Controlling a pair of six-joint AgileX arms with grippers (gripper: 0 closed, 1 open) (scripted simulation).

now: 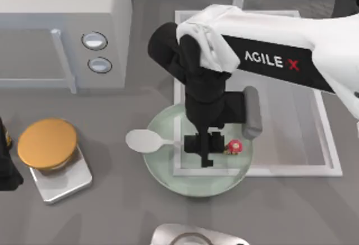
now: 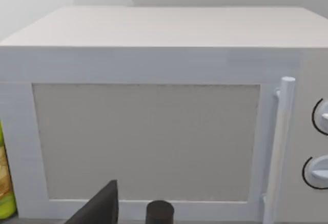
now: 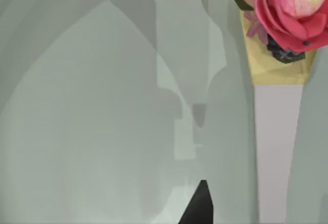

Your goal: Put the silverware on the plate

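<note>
Right gripper (image 1: 206,144) above the plate (image 1: 162,169), on a grey table (image 1: 112,211).
The silverware (image 1: 147,141) lies across the plate, bowl overhanging the left rim, red knob inside; whether the fingers grip its handle cannot be told. A microwave (image 1: 61,26) stands rear left.

Rendered kitchen countertop, shown by a white microwave (image 1: 61,29) with two dials, a kitchen scale (image 1: 53,158), a pale green plate (image 1: 168,169), a spoon (image 1: 146,142)

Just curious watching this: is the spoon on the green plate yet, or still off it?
Partly on. The spoon lies across the plate: handle and red knob over it, bowl overhanging the left rim. The right gripper is at its handle.
</note>
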